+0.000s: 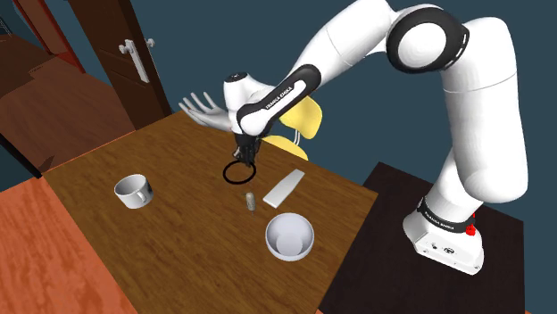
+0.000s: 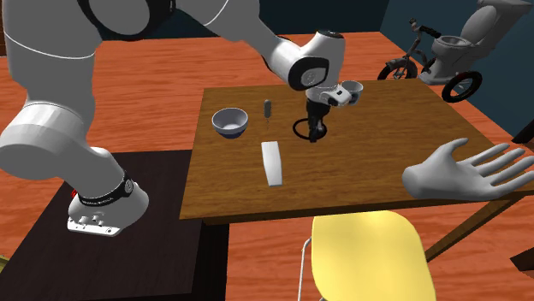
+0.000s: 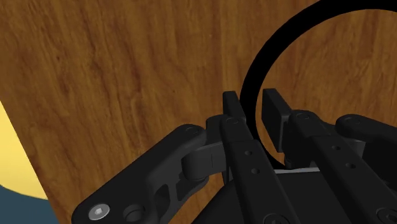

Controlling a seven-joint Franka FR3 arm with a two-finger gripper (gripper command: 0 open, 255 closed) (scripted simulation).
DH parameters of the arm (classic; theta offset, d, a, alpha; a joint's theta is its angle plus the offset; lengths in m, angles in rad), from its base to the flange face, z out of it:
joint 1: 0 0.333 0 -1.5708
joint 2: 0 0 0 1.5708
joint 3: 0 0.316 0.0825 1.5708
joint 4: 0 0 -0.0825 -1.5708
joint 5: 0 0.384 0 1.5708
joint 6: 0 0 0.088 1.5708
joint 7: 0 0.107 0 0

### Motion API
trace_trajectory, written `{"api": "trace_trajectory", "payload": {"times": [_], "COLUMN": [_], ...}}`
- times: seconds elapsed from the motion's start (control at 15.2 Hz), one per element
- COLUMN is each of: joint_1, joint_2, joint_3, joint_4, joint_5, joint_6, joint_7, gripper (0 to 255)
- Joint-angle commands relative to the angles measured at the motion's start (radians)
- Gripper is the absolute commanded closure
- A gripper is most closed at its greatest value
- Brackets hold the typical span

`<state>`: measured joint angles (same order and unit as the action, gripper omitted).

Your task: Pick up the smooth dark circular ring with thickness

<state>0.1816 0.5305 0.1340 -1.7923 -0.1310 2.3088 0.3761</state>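
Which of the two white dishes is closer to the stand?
The bowl, the wider one, by the table edge facing the stand; the cup sits at the far side.

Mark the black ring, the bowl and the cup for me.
black ring [image 3: 252, 79]: wrist view, its band.
bowl [image 1: 289, 223]: shoulder view, inner wall.
cup [image 1: 138, 197]: shoulder view, side wall.

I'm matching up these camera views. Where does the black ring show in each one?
Shoulder view: black ring on the wooden table, under the gripper.
Second exterior view: right of the white bowl.
Wrist view: its band curves away from the gripper's tip.
Shared landmark: the gripper, at the ring's rim in every view.
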Motion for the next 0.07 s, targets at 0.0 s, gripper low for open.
{"api": "trace_trajectory", "payload": {"times": [0.0], "joint_1": [-0.001], "joint_2": [-0.004], "joint_3": [0.001], "joint_4": [0.001], "joint_5": [0.001], "joint_6": [-0.005], "joint_7": [-0.001], "gripper": [255]}}
